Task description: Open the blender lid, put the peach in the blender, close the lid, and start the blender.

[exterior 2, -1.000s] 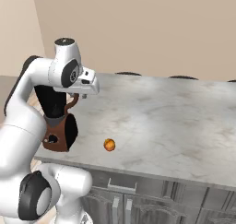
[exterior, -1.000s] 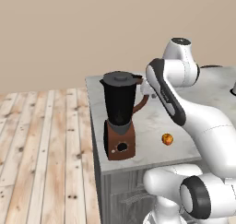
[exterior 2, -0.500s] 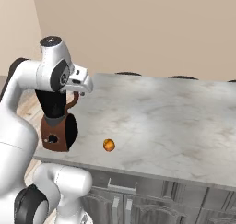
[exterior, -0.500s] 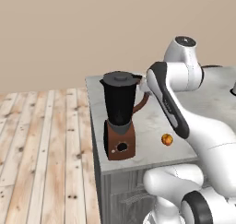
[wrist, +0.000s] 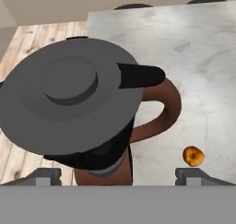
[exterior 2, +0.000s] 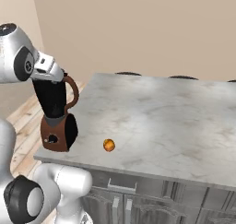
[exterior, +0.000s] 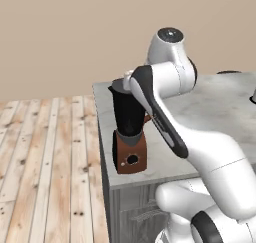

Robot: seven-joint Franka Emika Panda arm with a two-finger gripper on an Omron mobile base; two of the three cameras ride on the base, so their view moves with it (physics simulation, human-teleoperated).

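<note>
Hand view looks straight down on the blender lid [wrist: 69, 101], seated on the blender [exterior 2: 56, 112] at the counter [exterior 2: 184, 121] corner. The gripper [wrist: 117, 176] hovers above it with fingertips [wrist: 44, 176] spread wide, holding nothing, the arm folded over the jar. The peach [exterior 2: 109, 145] lies on the counter, just beside the blender's base.

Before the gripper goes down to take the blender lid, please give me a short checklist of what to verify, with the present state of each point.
1. Blender lid sits flat on the blender: ok.
2. Gripper is open, fingertips wide apart: ok.
3. Gripper is centred over the lid's knob: not ok; the knob lies left of the midline in the hand view.
4. Peach lies free on the counter, apart from the blender: ok.
5. Nothing is held: ok.
</note>
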